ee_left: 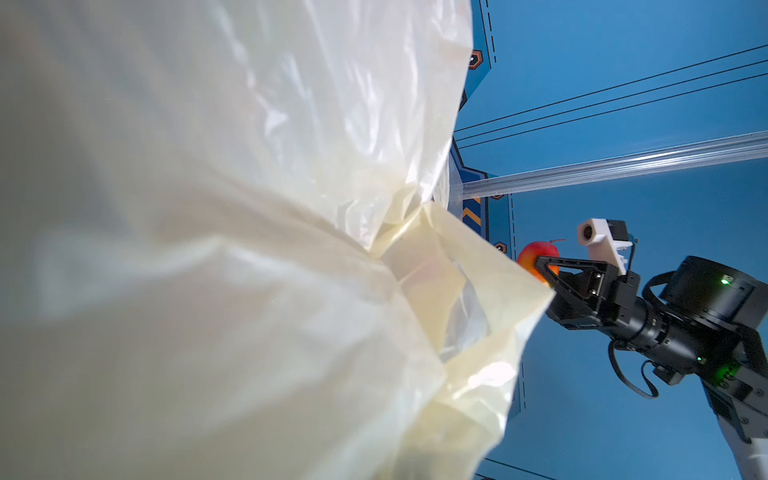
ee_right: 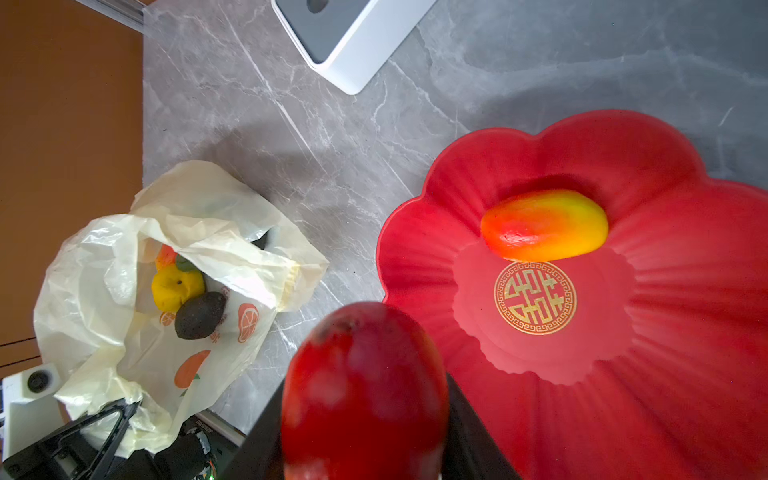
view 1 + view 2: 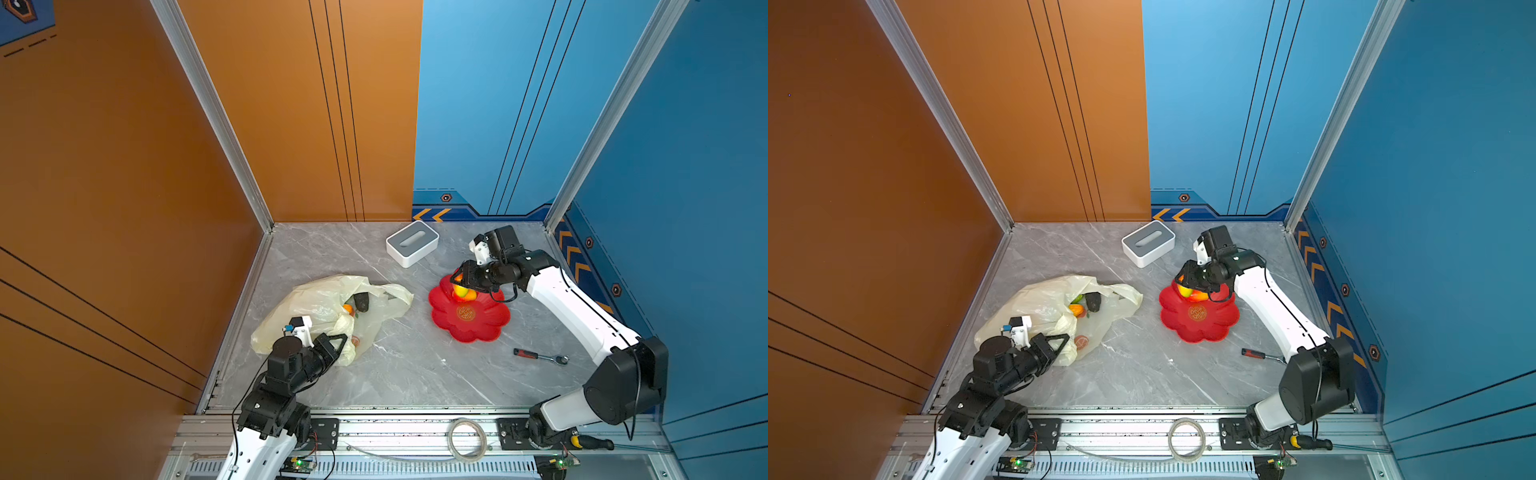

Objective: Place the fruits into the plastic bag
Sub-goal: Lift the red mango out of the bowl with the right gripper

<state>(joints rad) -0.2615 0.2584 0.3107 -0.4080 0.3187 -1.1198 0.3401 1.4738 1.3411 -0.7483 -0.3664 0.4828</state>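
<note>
The right pincer [image 3: 460, 281] is clenched round a red mango [image 2: 365, 390] and holds it above the far rim of the red flower-shaped dish [image 2: 673, 340]. A second mango [image 2: 544, 230], orange running to yellow, lies in the dish just beside its gold emblem. The left pincer [image 3: 341, 340] is clamped tight on a bunched edge of the plastic bag [image 3: 309, 301], which lies crumpled on the table [image 3: 415, 370], well apart from the dish, its mouth gaping. Inside it sit a yellow pear-like fruit [image 2: 178, 286], a dark avocado [image 2: 199, 316] touching it, and an orange-red fruit [image 2: 165, 255] behind. A white-and-grey box [image 3: 412, 243] stands towards the back wall, and a red-handled tool [image 3: 540, 356] lies near the right arm.
</note>
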